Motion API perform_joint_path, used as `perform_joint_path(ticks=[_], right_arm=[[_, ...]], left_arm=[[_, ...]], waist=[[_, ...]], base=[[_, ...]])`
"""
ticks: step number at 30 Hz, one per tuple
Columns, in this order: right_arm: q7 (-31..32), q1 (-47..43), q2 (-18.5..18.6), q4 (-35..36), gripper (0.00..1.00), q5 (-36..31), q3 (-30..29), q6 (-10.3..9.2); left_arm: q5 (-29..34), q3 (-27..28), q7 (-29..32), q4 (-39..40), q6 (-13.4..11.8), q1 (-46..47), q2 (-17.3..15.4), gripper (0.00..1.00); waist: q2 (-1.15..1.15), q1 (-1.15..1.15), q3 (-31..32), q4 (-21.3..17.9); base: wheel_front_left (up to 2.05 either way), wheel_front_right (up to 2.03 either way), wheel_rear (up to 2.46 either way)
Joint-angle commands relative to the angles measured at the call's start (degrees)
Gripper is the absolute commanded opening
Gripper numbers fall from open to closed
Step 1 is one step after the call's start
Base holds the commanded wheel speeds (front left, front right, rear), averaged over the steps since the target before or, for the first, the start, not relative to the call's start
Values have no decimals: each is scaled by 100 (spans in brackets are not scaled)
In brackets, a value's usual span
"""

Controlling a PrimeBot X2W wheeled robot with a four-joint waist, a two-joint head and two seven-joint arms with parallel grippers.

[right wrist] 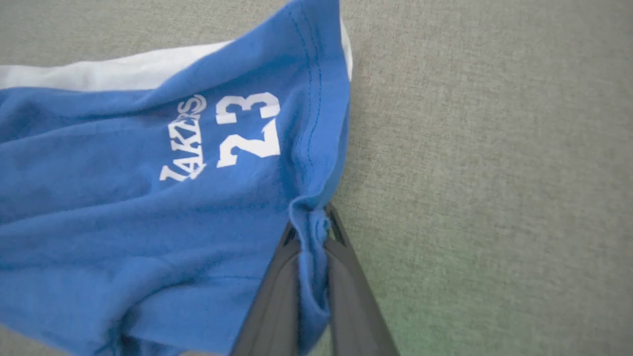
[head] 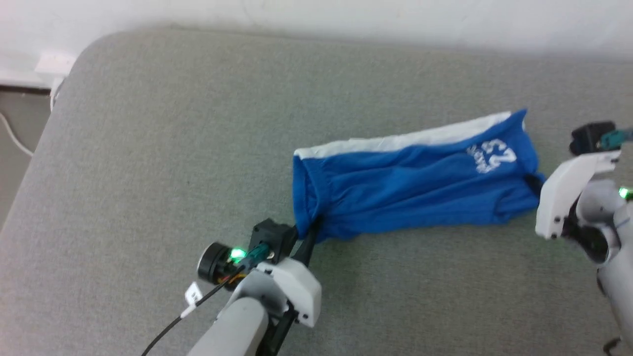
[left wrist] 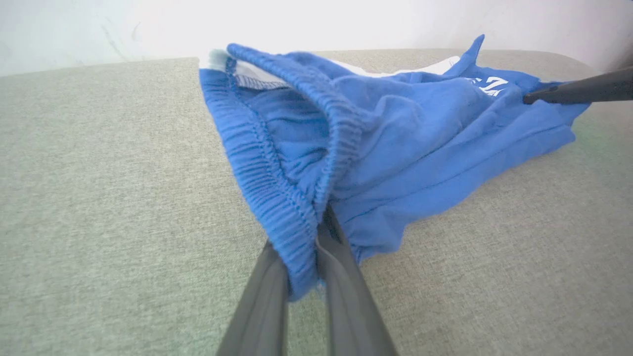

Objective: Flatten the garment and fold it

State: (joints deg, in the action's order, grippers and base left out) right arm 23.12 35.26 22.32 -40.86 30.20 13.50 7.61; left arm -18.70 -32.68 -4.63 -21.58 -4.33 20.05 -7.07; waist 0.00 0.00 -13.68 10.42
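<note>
The garment (head: 410, 178), bright blue shorts with a white side stripe and white "Lakers 23" print (right wrist: 222, 136), lies stretched left to right on the grey cushion. My left gripper (head: 311, 232) is shut on its elastic waistband (left wrist: 292, 217) at the left end. At the right end my right gripper (head: 536, 180) is shut on the leg hem (right wrist: 311, 237), with blue cloth pinched between the fingers. The right gripper's dark finger (left wrist: 578, 89) also shows in the left wrist view at the far end of the garment (left wrist: 395, 138).
The grey fabric surface (head: 198, 148) spreads wide to the left and front of the shorts. Its rounded back-left corner meets a white wall (head: 346, 15). A white socket and cable (head: 49, 69) sit beyond the left edge.
</note>
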Motion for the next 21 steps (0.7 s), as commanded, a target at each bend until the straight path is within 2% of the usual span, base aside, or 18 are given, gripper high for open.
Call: perform_joint_path(ticks=[1, 6, 11, 17, 21], right_arm=[[11, -319, 97, 273, 0, 142, 86, -12], [71, -1135, 185, 998, 0, 402, -99, -12], [101, -1884, 75, 1609, 0, 354, -471, -12], [330, -3153, -355, 2634, 0, 149, -1197, -12], [427, -3740, -751, 3031, 0, -81, -1616, -12]], left_arm=[[-66, 39, 27, 33, -37, -160, -118, 0], [-143, -4, 163, 166, 3, -476, -310, 0], [-243, -44, 369, 303, 32, -795, -474, 0], [-397, -96, 676, 504, 63, -1210, -689, 0], [-503, -119, 797, 485, 78, -1389, -740, 0]], waist=[[0, 0, 304, -234], [0, 0, 597, -356], [0, 0, 792, -419], [0, 0, 934, -447], [0, 0, 932, -467]], base=[[0, 0, 0], [0, 0, 0], [0, 0, 0], [0, 0, 0], [0, 0, 0]])
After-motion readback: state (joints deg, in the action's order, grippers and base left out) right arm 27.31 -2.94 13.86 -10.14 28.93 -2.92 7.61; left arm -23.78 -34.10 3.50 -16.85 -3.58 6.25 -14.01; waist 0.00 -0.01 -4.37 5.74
